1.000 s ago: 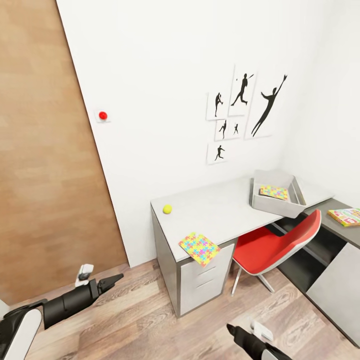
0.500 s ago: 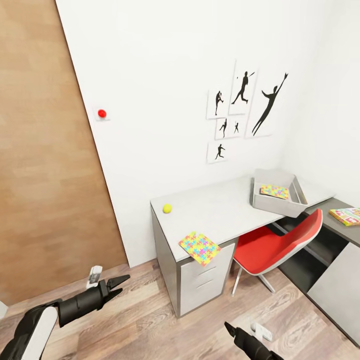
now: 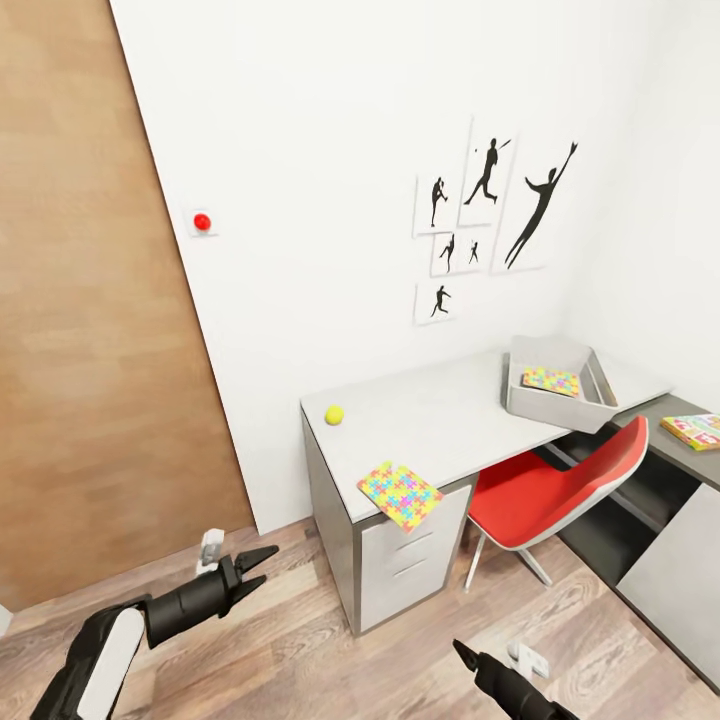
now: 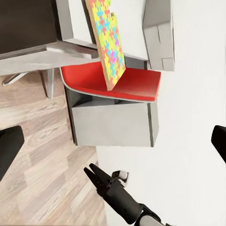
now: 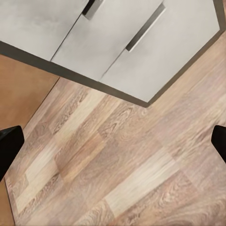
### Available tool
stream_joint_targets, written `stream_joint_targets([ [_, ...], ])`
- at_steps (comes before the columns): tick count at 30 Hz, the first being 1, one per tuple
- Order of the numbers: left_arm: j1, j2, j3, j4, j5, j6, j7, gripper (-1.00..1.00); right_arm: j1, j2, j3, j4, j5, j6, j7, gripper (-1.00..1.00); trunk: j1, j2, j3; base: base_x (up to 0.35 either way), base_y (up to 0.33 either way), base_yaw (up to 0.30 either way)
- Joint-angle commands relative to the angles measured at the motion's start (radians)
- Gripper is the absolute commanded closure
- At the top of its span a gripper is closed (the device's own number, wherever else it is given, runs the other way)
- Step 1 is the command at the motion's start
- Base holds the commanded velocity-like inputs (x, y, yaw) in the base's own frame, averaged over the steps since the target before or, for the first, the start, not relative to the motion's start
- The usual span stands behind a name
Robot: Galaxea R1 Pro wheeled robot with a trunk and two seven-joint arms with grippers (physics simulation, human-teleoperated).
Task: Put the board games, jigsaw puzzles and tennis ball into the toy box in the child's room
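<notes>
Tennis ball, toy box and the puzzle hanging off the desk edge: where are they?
Tennis ball (image 3: pixel 334 414), head view, middle of the ball.
Toy box (image 3: pixel 545 405), head view, its near grey outer wall.
Puzzle (image 3: pixel 399 495), head view, centre of its coloured face.

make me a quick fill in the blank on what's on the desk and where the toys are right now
1. The jigsaw puzzle near the drawers overhangs the front ______ of the table.
2. The second jigsaw puzzle lies inside the ______.
3. The tennis ball rests on the table near the ______ end, toward the wooden door.
4. The chair tucked under the table is ______ in colour.

Missing words: edge; toy box; left; red
</notes>
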Motion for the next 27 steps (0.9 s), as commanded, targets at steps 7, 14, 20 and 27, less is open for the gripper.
stream_joint_targets([
  [7, -0.005, -0.030, -0.005, 0.031, -0.010, -0.001, -0.001, -1.00, -0.001, -0.001, 0.008, 0.001, -0.008, -0.006, 0.002, -1.00, 0.027, -0.050, -0.023, 0.000, 0.000, 0.000],
  [14, -0.005, -0.039, -0.012, 0.035, -0.011, -0.006, -0.001, -1.00, 0.000, -0.001, 0.008, 0.001, -0.008, -0.007, 0.002, -1.00, 0.054, -0.099, -0.045, 0.000, 0.000, 0.000],
  [20, -0.005, -0.039, -0.014, 0.036, -0.011, -0.011, -0.001, -1.00, -0.001, 0.000, 0.009, 0.000, -0.006, -0.012, 0.007, -1.00, 0.077, -0.141, -0.064, 0.000, 0.000, 0.000],
  [27, -0.005, -0.039, -0.014, 0.036, -0.011, -0.012, -0.001, -1.00, -0.001, -0.023, 0.009, -0.005, -0.005, -0.014, 0.080, -1.00, 0.104, -0.190, -0.086, 0.000, 0.000, 0.000],
])
